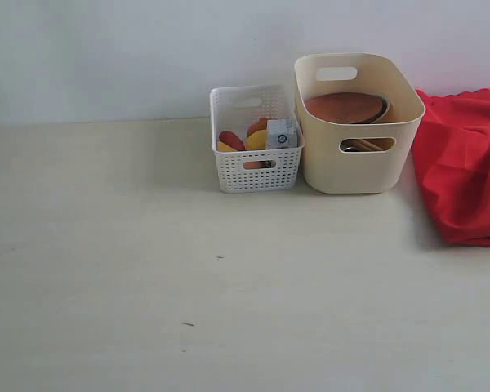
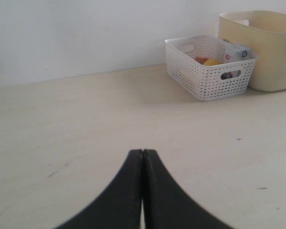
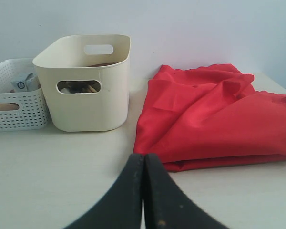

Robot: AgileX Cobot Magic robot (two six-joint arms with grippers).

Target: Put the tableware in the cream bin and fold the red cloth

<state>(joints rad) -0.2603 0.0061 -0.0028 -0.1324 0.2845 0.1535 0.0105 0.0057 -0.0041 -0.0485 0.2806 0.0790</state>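
The cream bin (image 1: 358,122) (image 3: 86,86) (image 2: 264,47) stands at the back of the table. A terracotta-brown plate (image 1: 344,107) leans inside it, and wooden chopsticks (image 1: 366,145) show through its front handle cut-out. The red cloth (image 1: 465,163) (image 3: 214,119) lies folded in a soft heap to the right of the bin. My left gripper (image 2: 143,151) is shut and empty, hovering over bare table well short of the baskets. Well short of the cloth's near edge, my right gripper (image 3: 144,155) is shut on nothing. Neither gripper shows in the exterior view.
A white lattice basket (image 1: 256,139) (image 2: 209,67) (image 3: 14,100) with food and a small blue-white carton (image 1: 280,134) sits against the bin's left side. A pale wall (image 1: 147,49) closes off the back of the light table (image 1: 188,286).
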